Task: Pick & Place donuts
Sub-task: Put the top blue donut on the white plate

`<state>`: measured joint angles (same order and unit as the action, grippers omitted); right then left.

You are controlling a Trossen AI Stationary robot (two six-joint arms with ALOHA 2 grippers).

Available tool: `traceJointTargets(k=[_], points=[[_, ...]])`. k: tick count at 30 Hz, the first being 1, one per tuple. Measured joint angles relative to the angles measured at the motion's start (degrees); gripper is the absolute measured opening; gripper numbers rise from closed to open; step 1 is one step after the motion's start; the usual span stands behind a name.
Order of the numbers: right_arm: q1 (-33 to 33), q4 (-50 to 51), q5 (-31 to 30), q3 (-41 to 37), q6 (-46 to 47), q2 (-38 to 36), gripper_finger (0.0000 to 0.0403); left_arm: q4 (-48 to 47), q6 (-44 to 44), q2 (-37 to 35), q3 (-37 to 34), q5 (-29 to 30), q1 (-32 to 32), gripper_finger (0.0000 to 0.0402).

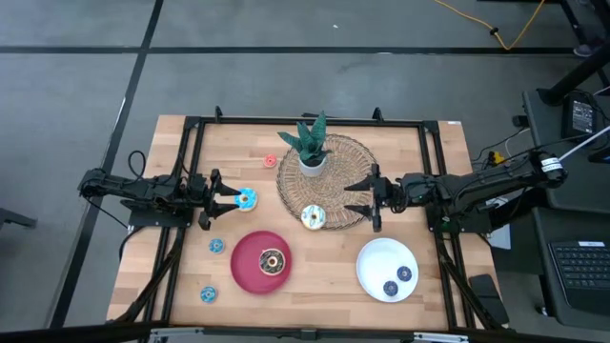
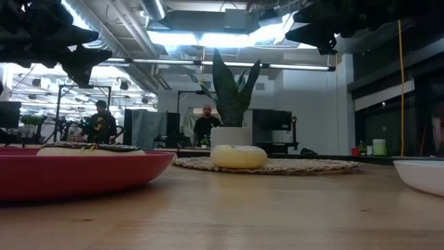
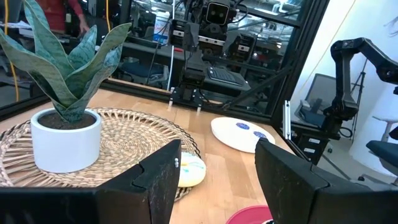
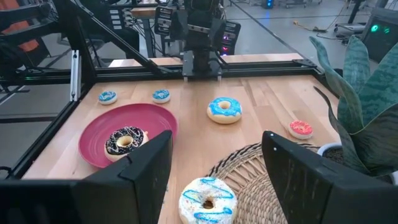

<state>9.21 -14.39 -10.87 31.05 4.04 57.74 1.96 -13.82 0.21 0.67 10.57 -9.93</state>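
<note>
Currently both grippers are held open, nothing gripped. Left gripper [image 1: 225, 199] is poised at the blue donut [image 1: 247, 199] on bare table. Right gripper [image 1: 360, 198] is parked over the mat [image 1: 348, 162], near the white donut [image 1: 314, 217] at its edge. Chocolate donut [image 1: 273, 260] is seated on the red plate [image 1: 245, 268]; two small ones are seen on the white plate [image 1: 374, 257].

Two dark, jointed arms enter the overhead frame from left and right. The left gripper [image 1: 217, 197] and right gripper [image 1: 366, 198] each have two flat, matte black fingers. Black cables trail along both arms; the right arm carries a white band.
</note>
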Motion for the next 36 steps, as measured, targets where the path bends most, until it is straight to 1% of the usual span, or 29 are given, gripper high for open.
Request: traceJointTargets(k=[13, 16, 22, 26, 28, 33, 36], points=[[0.00, 0.04, 0.00, 0.02, -0.01, 0.02, 0.0248, 0.00, 0.00, 0.00, 0.00, 0.09, 0.00, 0.0198], [0.00, 0.04, -0.02, 0.02, -0.01, 0.02, 0.0248, 0.08, 0.00, 0.00, 0.00, 1.26, 0.02, 0.0198], [0.00, 0.05, -0.02, 0.04, -0.01, 0.02, 0.0248, 0.09, -2.35, 0.00, 0.00, 1.34, 0.02, 0.0198], [0.00, 0.07, -0.02, 0.04, -0.01, 0.02, 0.0248, 0.44, -1.18, 0.00, 0.00, 2.84, 0.06, 0.0198], [0.00, 0.07, -0.02, 0.04, -0.01, 0.02, 0.0248, 0.44, -3.14, 0.00, 0.00, 2.71, 0.06, 0.0198], [0.00, 0.07, -0.02, 0.04, -0.01, 0.02, 0.0248, 0.64, -8.67, 0.00, 0.00, 0.26, 0.06, 0.0198], [0.00, 0.07, -0.02, 0.04, -0.01, 0.02, 0.0248, 0.83, -12.67, 0.00, 0.00, 0.26, 0.06, 0.0198]])
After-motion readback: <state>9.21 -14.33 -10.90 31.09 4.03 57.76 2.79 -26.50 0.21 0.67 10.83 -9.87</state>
